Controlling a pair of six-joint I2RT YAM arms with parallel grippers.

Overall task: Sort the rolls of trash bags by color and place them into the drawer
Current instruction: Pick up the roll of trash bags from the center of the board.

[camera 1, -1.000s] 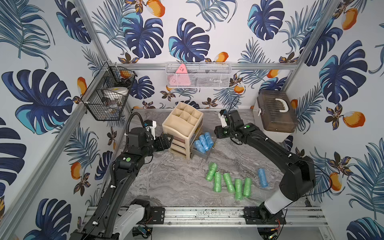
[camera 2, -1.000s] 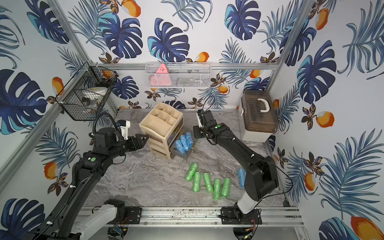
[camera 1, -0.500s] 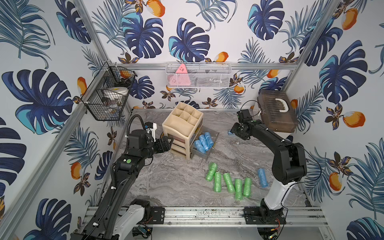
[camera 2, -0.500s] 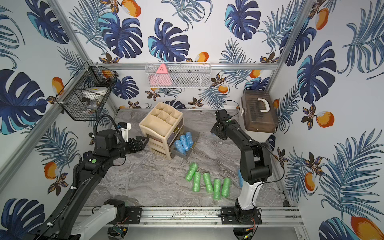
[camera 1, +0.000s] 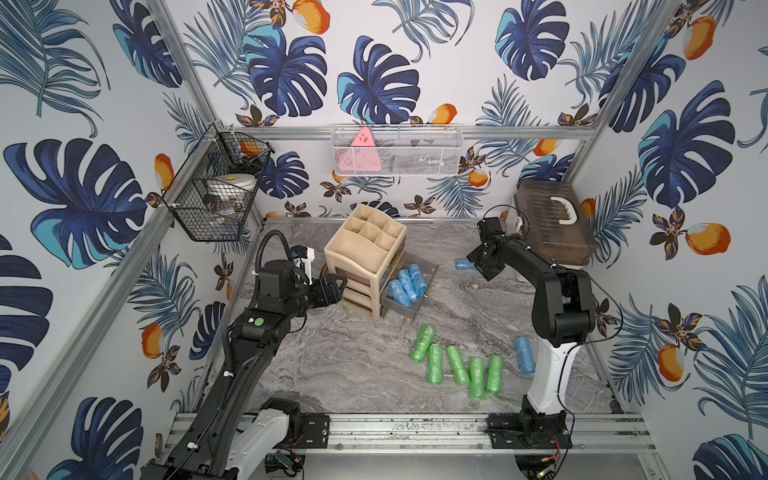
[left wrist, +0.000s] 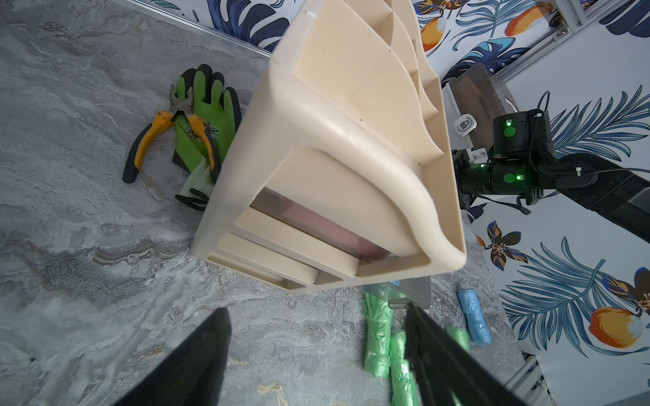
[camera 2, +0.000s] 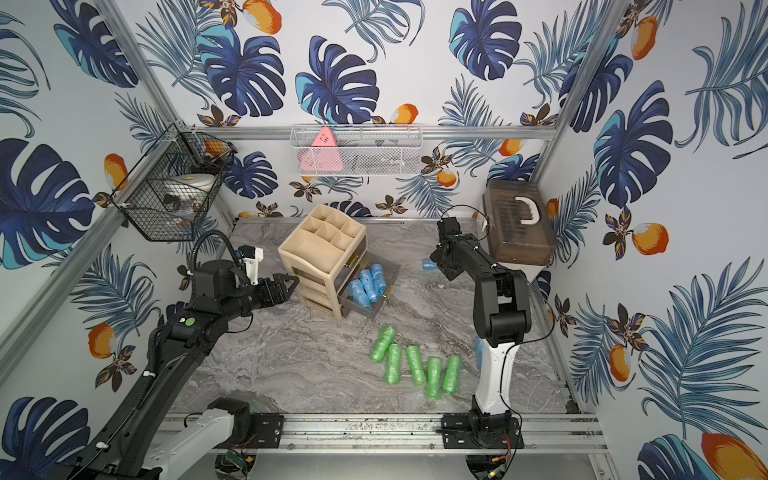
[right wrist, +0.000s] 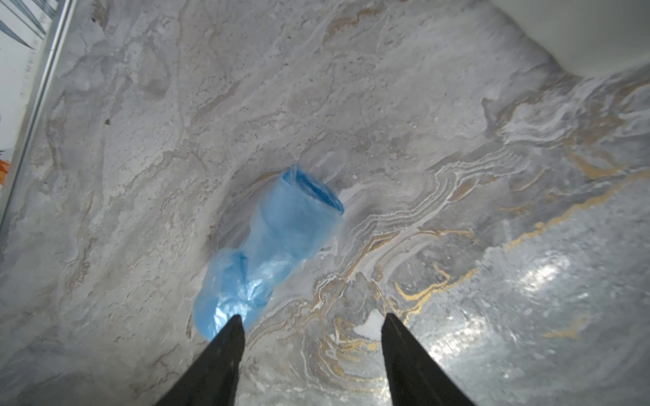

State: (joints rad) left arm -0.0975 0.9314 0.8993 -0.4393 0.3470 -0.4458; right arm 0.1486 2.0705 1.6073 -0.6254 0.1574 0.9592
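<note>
— Status?
— Green rolls [camera 1: 457,365] lie near the surface's [camera 1: 332,353] front edge. Your left jaws gape empty beside the organizer [camera 1: 361,253], not touching it; farther back, right jaws spread at, perhaps touching, a stray blue roll [right wrist: 271,246] for the drawer [camera 1: 420,296].

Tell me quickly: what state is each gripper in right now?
Left gripper: open, empty, beside the drawer organizer.
Right gripper: open, holding nothing; a blue roll lies by one fingertip.
</note>
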